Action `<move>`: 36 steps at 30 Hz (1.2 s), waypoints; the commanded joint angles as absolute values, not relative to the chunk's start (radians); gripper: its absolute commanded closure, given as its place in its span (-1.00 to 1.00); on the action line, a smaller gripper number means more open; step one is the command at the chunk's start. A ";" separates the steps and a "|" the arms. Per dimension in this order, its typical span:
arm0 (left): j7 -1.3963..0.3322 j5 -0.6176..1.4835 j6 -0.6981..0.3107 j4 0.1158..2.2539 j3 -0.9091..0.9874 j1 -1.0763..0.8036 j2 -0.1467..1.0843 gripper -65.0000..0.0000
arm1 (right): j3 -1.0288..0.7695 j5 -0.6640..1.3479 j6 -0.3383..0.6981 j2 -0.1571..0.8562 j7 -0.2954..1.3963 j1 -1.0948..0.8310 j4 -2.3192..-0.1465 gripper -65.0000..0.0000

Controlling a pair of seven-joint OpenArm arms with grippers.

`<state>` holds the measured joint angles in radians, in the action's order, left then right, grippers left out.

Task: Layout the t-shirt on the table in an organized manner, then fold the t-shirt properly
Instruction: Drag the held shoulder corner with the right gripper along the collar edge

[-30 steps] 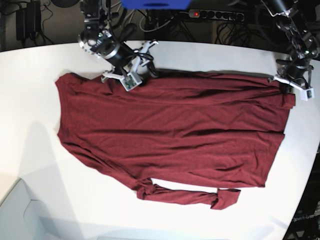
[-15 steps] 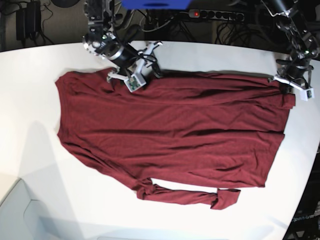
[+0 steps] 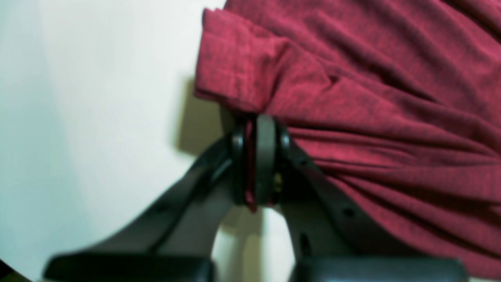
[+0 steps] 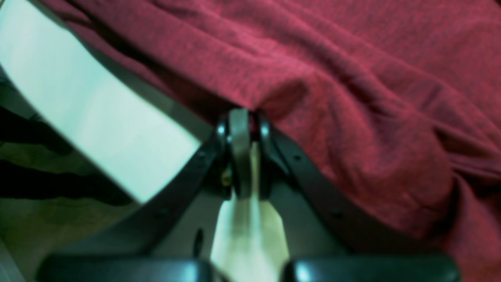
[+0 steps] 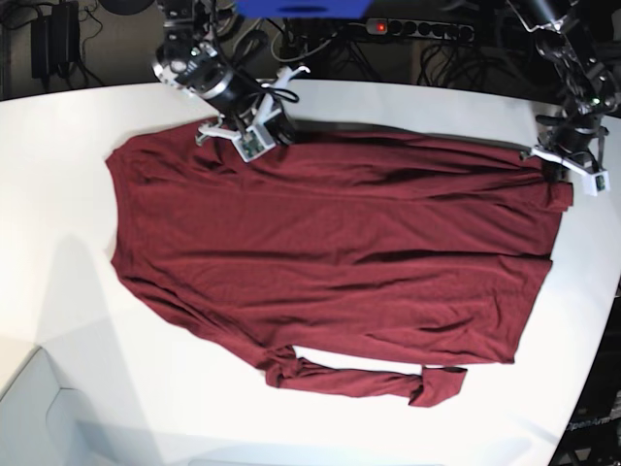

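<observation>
The dark red t-shirt lies spread wide across the white table, with one long sleeve folded along its near side. My right gripper is at the shirt's far edge and is shut on it; in the right wrist view the jaws pinch the cloth edge beside the table. My left gripper is at the shirt's far right corner, shut on it; in the left wrist view red cloth shows between the shut jaws.
A power strip, cables and a blue object lie behind the table's far edge. The table's curved edge runs close to the shirt on the right. A grey surface sits at the lower left.
My right gripper has closed on the shirt's far edge. The left arm has not moved.
</observation>
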<state>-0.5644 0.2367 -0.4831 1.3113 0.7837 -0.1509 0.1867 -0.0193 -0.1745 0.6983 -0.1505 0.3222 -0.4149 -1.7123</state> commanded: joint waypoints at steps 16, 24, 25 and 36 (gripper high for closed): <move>-0.599 0.220 -0.483 1.544 0.788 -0.251 0.193 0.99 | -0.010 -0.153 0.698 -0.107 0.292 -0.582 -1.844 1.00; -0.599 0.220 -0.483 1.590 0.788 -0.278 0.189 0.99 | -0.010 -0.153 0.698 -0.105 0.291 -0.648 -1.857 1.00; -0.599 0.220 -0.484 1.590 0.788 -0.278 0.189 0.99 | -0.008 -0.153 0.698 -0.105 0.291 -0.659 -1.868 1.00; -0.599 0.220 -0.484 1.590 0.789 -0.300 0.196 0.99 | -0.016 -0.153 0.698 -0.105 0.289 -0.705 -1.917 1.00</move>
<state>-0.6304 0.2108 -0.4870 1.5707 0.7830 -0.3038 0.1745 -0.0174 -0.1680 0.6991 -0.1062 0.3107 -0.6716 -1.8984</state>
